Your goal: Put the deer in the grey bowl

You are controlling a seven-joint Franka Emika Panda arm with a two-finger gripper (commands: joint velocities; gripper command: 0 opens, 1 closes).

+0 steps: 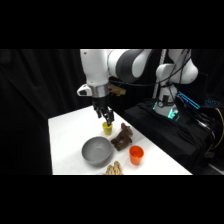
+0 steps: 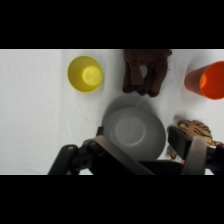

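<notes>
The grey bowl (image 2: 134, 131) looks smooth and dull, with no shine, like plastic. The deer (image 2: 145, 70) looks soft and lumpy, like brown cloth or fuzz. The yellow cup (image 2: 85, 73) and the orange cup (image 2: 206, 80) look smooth, like plastic, and a bit shiny. The table (image 2: 35, 110) is white, flat and matt. The tan striped thing (image 2: 196, 130) looks bumpy. The arm (image 1: 107, 65) looks like hard, glossy white plastic, and the gripper (image 1: 106, 118) is dark and dull.

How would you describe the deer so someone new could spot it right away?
Start at the white table and find the grey bowl, the widest thing on it. The deer lies right beside the bowl, between the yellow cup and the orange cup. It is the only dark brown, lumpy animal shape.
</notes>
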